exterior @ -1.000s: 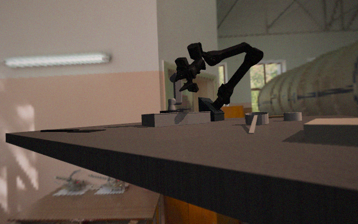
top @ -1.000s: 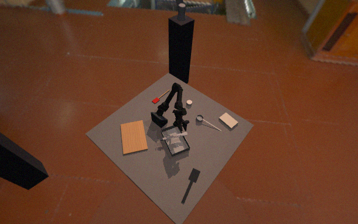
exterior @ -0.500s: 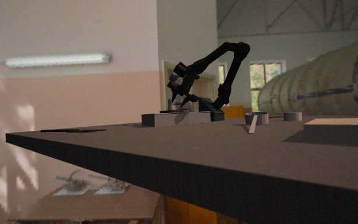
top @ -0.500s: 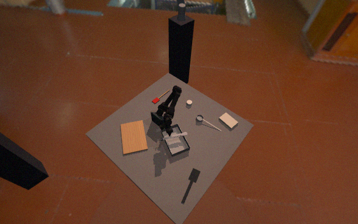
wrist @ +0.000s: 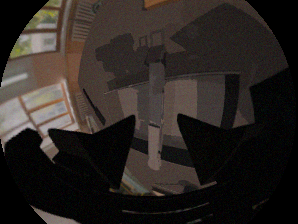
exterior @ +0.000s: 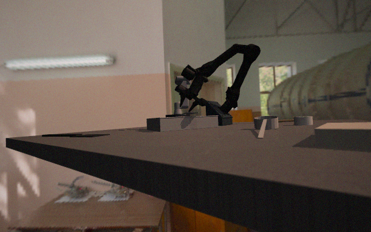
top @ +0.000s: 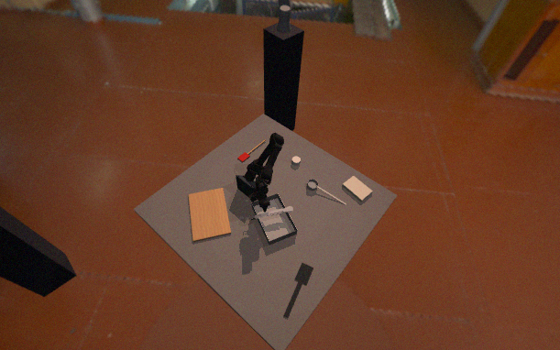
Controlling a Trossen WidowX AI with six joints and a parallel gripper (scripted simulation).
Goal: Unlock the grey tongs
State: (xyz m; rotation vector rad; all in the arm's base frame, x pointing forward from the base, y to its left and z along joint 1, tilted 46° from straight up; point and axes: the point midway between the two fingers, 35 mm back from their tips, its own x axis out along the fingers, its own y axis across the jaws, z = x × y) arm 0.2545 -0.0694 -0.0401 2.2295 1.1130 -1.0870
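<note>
The grey tongs (top: pixel 275 212) (wrist: pixel 154 106) lie across the dark roasting tin (top: pixel 292 221) (exterior: pixel 176 124) near the middle of the grey table. My gripper (top: pixel 262 205) (exterior: pixel 186 104) (wrist: pixel 156 117) points down just above them. It is open, with one fingertip on each side of the tongs' bar in the wrist view. I cannot see the fingers touching the tongs. The wooden board (top: pixel 208 213) lies flat to the left of the tin, apart from it.
The arm's base stands just behind the tin. A black spatula (top: pixel 299 284) lies at the front, a red spatula (top: pixel 248 153) at the back. A white cup (top: pixel 296 159), a small strainer (top: pixel 313 184) and a beige block (top: pixel 357 188) lie to the right. A dark pillar (top: pixel 282 73) stands at the table's far corner.
</note>
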